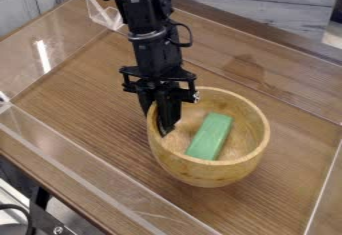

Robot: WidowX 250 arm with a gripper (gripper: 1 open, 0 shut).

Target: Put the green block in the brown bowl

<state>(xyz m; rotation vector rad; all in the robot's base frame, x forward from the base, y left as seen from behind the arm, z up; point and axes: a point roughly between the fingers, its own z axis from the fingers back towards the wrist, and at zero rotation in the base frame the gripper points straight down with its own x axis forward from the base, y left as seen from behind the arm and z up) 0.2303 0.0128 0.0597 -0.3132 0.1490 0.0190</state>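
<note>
Green block (210,137) lies inside the brown bowl (243,170).

The black robot arm (151,34) reaches down from the top of the view, nearly upright. Its gripper (166,129) points downward at the lower end; the fingertips look closed, though dark overlapping parts blur their outline.
</note>
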